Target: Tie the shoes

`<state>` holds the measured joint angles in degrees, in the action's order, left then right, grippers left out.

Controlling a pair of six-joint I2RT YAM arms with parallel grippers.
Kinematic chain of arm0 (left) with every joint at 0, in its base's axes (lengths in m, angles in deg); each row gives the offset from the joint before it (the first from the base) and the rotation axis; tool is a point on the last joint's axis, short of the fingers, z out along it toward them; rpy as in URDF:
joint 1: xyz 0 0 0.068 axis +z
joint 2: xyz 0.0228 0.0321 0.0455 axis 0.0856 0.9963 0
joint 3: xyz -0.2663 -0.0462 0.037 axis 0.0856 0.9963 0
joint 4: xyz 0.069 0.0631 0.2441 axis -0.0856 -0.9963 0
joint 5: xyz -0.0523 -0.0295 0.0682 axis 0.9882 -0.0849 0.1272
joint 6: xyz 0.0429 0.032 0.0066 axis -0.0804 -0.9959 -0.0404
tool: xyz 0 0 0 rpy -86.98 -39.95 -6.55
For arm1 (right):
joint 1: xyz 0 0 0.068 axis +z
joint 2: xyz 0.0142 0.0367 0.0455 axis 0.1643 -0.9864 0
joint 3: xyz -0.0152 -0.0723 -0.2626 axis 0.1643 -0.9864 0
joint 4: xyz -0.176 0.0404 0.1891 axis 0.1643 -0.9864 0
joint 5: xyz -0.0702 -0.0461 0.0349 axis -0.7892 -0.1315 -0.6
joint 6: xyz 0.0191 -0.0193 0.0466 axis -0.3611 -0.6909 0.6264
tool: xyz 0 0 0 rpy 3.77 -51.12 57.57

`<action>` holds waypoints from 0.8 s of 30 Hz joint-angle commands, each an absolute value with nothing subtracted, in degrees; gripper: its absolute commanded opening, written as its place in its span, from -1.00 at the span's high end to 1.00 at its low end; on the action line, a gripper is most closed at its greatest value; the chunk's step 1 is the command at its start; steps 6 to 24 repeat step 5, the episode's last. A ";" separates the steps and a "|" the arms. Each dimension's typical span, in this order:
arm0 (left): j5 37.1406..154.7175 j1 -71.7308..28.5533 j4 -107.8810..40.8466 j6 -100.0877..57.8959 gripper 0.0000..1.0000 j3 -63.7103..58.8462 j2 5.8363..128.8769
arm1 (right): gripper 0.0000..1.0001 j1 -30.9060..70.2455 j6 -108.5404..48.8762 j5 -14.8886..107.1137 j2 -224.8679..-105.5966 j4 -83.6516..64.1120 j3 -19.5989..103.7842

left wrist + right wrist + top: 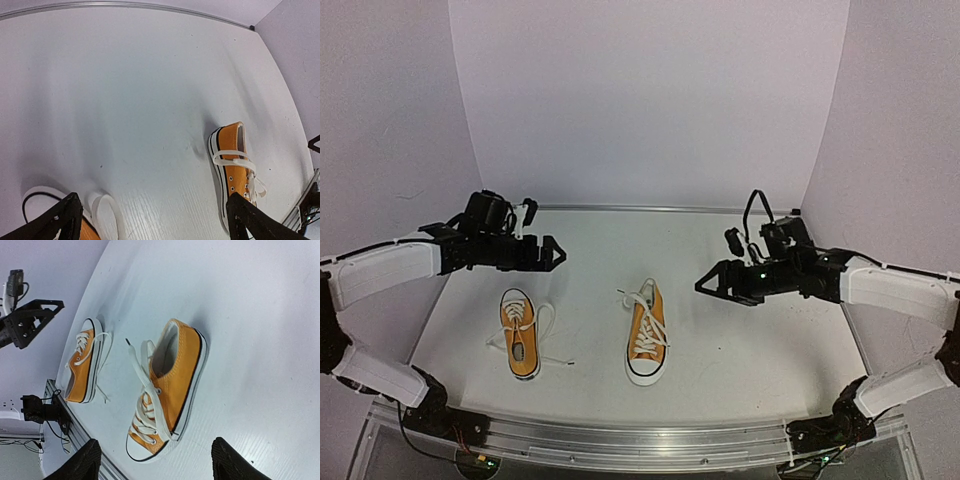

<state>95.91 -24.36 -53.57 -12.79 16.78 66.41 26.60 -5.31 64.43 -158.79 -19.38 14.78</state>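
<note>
Two small orange-yellow sneakers with white laces and soles stand on the white table, toes pointing opposite ways. The left shoe (519, 334) has loose laces spread to both sides. The right shoe (646, 331) has one lace end trailing to the left and the other on its right side, and it also shows in the right wrist view (170, 390) and the left wrist view (235, 165). My left gripper (556, 254) hangs open and empty above and behind the left shoe. My right gripper (705, 286) hangs open and empty to the right of the right shoe. Neither gripper touches a shoe or lace.
White walls enclose the table at back (650, 100) and sides. A metal rail (620, 440) runs along the near edge. The left shoe shows in the right wrist view (82, 367) beside the left arm (25, 322).
</note>
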 commanded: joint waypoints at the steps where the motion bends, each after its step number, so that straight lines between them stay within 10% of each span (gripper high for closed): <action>1: 92.56 -24.62 -57.88 -7.39 -0.99 22.72 60.34 | -0.44 26.89 -2.56 62.20 -155.92 -18.22 6.81; 24: 91.91 -24.62 -57.30 -4.08 -0.99 27.60 55.98 | -0.44 26.97 -0.85 61.53 -153.99 -15.77 3.53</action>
